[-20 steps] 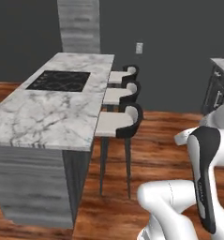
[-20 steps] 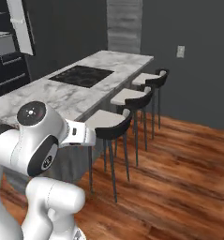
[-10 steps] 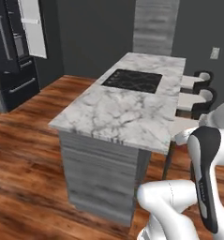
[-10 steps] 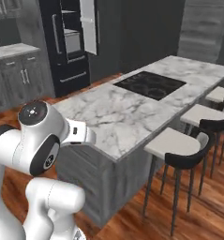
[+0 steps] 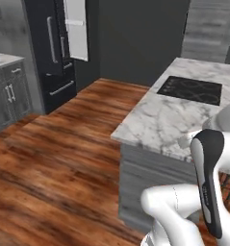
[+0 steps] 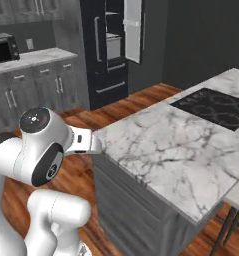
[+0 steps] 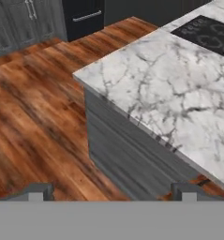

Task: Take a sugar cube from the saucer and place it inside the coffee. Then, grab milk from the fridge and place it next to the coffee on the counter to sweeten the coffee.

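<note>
Item: two-finger gripper (image 7: 112, 191), carried low with jaws spread wide and nothing held between them, presumably kept free for the carton. Item: tall black fridge with silver bar handles (image 6: 109, 47), its white-lined door (image 6: 133, 30) being left ajar, well apart across the wooden floor (image 5: 54, 158). Milk, cup and saucer cannot be made out. Item: white marble island slab (image 6: 176, 145) carrying a black cooktop (image 6: 216, 105), being passed close beside the arm.

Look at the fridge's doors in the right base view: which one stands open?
The upper right door of the fridge stands open: it is swung outward, its pale inner side facing the room, with shelves visible beside it. The door with the long silver handle stays flush and shut.
</note>
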Controlling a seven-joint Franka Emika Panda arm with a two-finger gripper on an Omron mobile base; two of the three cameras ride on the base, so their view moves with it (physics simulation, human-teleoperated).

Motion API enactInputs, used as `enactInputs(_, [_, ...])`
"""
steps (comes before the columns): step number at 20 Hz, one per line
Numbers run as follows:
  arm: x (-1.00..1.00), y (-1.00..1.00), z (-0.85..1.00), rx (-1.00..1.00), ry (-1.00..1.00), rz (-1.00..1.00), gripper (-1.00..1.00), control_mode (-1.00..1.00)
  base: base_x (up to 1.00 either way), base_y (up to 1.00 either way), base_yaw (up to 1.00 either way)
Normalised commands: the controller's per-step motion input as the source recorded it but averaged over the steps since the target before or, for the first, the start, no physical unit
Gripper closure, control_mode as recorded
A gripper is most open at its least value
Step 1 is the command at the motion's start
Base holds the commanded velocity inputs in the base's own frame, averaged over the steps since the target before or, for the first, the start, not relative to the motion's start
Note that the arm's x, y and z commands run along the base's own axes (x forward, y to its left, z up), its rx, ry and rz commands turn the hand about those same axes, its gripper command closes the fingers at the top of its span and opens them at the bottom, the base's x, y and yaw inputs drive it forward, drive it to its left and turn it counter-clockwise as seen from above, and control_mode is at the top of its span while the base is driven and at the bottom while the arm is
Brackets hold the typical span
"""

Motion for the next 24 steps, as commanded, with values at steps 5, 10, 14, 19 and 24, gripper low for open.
enactInputs(5, [0.00,0.00,0.00,0.00,0.00,0.00,-1.00,1.00,0.88,1.00,0.14])
enactInputs(10, [0.00,0.00,0.00,0.00,0.00,0.00,-1.00,1.00,1.00,1.00,0.04])
enactInputs(14, [0.00,0.00,0.00,0.00,0.00,0.00,-1.00,1.00,1.00,1.00,0.00])
enactInputs(19, [0.00,0.00,0.00,0.00,0.00,0.00,-1.00,1.00,1.00,0.92,0.00])
enactInputs(24, [0.00,0.00,0.00,0.00,0.00,0.00,-1.00,1.00,1.00,0.10,-0.09])
